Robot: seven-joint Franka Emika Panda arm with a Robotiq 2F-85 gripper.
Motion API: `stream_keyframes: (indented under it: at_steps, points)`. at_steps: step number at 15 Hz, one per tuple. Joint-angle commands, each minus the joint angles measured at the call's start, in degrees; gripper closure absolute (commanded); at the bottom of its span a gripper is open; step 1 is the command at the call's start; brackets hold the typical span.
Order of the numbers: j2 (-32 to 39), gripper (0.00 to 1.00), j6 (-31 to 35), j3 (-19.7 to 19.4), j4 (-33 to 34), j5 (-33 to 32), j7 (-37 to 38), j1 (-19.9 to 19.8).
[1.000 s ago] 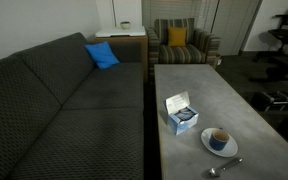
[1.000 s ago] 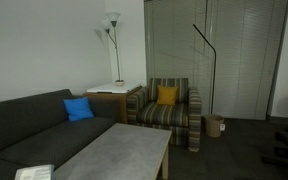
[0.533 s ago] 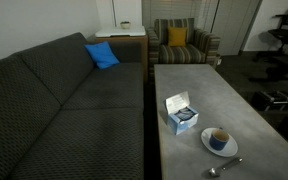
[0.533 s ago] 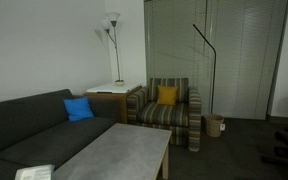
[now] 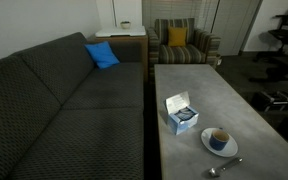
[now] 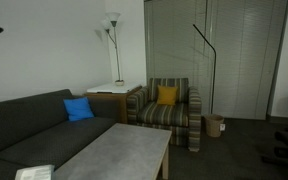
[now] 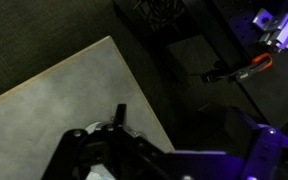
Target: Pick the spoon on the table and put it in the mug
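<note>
The slim silvery spoon lies on the grey table near its front edge, just in front of the white saucer. The dark blue mug stands upright on that saucer. The gripper just shows at the edge of one exterior view. In the wrist view, dark parts of my gripper fill the bottom of the frame above a corner of the table. One dark finger sticks up; the jaws are open. A bit of the spoon shows in the wrist view.
A white-and-blue box stands on the table behind the mug. A dark sofa with a blue cushion runs along the table. A striped armchair stands at its far end. A floor lamp stands by a side table.
A thin dark shape has come into the top left edge of an exterior view. Spoon, mug and box have not moved.
</note>
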Motion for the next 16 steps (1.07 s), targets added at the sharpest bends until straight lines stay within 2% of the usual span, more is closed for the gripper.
stream_keyframes:
  at_steps: [1,4,6,8,9,13,16]
  points:
    - [-0.59,0.00,1.90,3.63,-0.62,-7.50,4.33,-1.42]
    - [2.44,0.00,4.87,5.13,0.64,-15.97,6.05,-1.28]
    - [4.22,0.00,6.88,5.98,0.78,-18.95,6.49,-1.00]
    - [7.77,0.00,7.96,5.96,2.34,-18.38,5.59,-1.08]
    - [3.41,0.00,6.46,6.28,0.19,-17.72,5.89,-1.02]
    - [6.94,0.00,7.16,6.51,1.60,-17.77,5.92,-1.21]
    - [8.34,0.00,4.16,8.94,4.09,-28.34,9.17,0.09]
